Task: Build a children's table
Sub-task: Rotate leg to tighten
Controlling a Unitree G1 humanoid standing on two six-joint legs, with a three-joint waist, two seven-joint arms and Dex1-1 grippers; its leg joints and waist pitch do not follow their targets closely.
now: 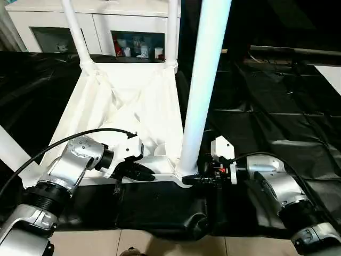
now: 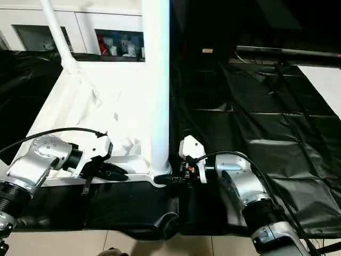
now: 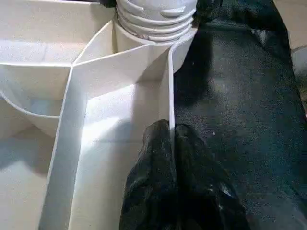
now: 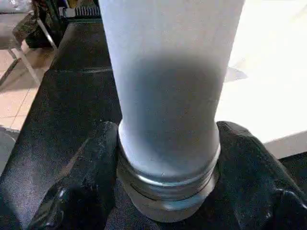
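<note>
While the left hand [image 1: 143, 172] pinches the near rim of the upturned children's table [image 1: 128, 106], its fingers [image 3: 165, 182] closed tight on that thin wall, the right hand [image 4: 165, 191] clasps the base of the near-right leg [image 1: 205, 80]. That leg stands upright in its corner socket; the tabletop lies underside-up on black sheeting [image 1: 266, 128].

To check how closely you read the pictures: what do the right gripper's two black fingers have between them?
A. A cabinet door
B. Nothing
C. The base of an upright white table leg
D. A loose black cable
C: the right gripper has a finger on each side of the threaded base of the upright white leg.
</note>
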